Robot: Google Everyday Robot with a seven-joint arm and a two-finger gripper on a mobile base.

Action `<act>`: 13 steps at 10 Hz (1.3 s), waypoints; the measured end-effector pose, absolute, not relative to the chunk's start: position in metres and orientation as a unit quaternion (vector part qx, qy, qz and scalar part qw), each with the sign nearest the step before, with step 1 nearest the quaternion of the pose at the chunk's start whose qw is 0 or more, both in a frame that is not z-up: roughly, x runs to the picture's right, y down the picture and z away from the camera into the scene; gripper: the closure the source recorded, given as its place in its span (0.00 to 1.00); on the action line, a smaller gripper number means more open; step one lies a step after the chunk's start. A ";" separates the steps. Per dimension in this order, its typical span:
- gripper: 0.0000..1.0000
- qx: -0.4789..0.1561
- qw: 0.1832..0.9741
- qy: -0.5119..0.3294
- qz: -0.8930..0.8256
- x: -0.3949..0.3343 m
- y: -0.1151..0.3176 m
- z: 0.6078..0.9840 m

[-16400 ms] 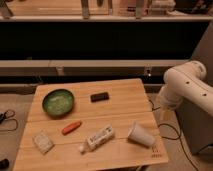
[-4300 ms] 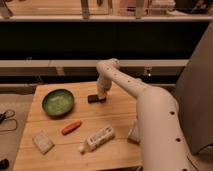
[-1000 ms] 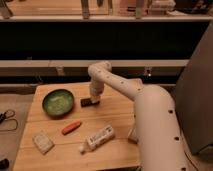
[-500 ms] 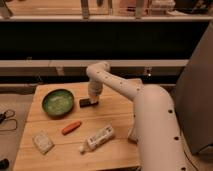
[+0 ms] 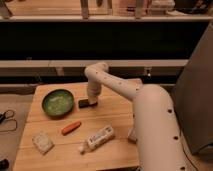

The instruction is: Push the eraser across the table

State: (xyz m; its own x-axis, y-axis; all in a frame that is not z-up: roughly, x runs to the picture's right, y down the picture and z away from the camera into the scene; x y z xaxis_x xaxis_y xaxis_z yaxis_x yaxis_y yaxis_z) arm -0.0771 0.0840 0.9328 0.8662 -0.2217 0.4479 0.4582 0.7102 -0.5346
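Observation:
The eraser point(image 5: 83, 103), a small flat black block, lies on the light wooden table point(image 5: 112, 112) just right of the green bowl point(image 5: 57, 102). My gripper point(image 5: 92, 101) reaches down from the white arm and stands at the eraser's right end, touching it. The arm bends over the table's back right part.
An orange carrot-like item point(image 5: 71, 127) lies in front of the bowl. A white bottle point(image 5: 97, 139) lies on its side near the front. A pale packet point(image 5: 43, 142) sits at the front left. The arm's white body covers the table's right side.
The gripper has moved left along the table, and the eraser has slid left with it toward the green bowl.

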 end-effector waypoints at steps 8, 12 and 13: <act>1.00 -0.328 0.904 -0.185 -0.203 -0.088 0.086 0.929; 1.00 -0.328 0.899 -0.189 -0.219 -0.097 0.090 0.930; 1.00 -0.327 0.900 -0.189 -0.219 -0.096 0.089 0.929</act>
State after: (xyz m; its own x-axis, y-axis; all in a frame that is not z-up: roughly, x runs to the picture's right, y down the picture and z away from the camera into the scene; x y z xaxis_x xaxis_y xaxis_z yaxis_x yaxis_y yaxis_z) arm -0.0963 0.0887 0.9292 0.8329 -0.2702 0.4829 0.5171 0.6908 -0.5053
